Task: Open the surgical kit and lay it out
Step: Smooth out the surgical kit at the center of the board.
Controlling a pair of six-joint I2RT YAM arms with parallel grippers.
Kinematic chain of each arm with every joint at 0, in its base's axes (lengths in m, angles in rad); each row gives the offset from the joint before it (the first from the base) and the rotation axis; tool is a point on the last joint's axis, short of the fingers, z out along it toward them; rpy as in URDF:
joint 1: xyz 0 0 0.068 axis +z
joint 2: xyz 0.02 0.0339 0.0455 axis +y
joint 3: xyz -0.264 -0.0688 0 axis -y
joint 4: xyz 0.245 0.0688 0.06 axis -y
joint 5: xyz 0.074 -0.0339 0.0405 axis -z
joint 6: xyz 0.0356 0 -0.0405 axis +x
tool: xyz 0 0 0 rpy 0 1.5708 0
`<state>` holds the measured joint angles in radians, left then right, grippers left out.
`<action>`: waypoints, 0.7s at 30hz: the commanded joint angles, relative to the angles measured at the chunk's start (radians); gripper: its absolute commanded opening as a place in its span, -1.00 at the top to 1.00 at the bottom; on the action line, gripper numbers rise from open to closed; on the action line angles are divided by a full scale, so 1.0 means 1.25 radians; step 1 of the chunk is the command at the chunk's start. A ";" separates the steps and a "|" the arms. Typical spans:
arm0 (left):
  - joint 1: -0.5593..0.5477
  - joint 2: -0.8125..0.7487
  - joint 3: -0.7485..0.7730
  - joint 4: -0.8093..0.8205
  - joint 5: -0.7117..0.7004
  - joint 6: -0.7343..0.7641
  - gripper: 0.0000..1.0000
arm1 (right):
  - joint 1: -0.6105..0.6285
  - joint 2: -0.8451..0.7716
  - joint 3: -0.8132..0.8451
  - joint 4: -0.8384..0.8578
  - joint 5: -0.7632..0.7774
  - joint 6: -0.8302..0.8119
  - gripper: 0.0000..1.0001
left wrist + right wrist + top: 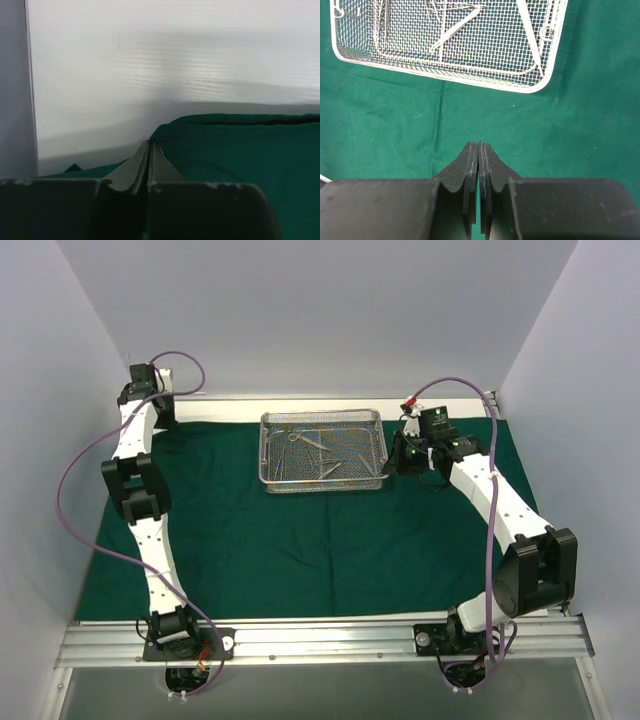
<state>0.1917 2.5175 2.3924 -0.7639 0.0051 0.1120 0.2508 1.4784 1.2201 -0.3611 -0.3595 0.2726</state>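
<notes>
At the far-left corner the left gripper (150, 146) is pinched shut right at the cloth wrap's (240, 150) raised edge, perhaps to tug it flat; whether it holds cloth I can't tell; mid-cloth sits the mesh tray (322, 483), instruments (312, 440) inside; just right of it, the right gripper (478, 146) hangs closed, empty.

Readable text: none legible from any camera.
Silver wire-mesh tray (322, 483): no marking to read.
Dark green cloth wrap (300, 550): plain, unprinted.

Instruments (318, 445) lie in tray (322, 483) on cloth (250, 540)
</notes>
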 commanded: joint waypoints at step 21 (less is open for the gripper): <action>-0.108 -0.498 -0.666 -0.016 -0.132 -0.301 -0.46 | 0.071 -0.030 0.012 0.042 -0.025 0.026 1.00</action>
<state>0.0216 1.9873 1.5360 -0.8307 -0.1192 -0.2325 0.3531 1.4750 1.2343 -0.3264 -0.3737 0.2951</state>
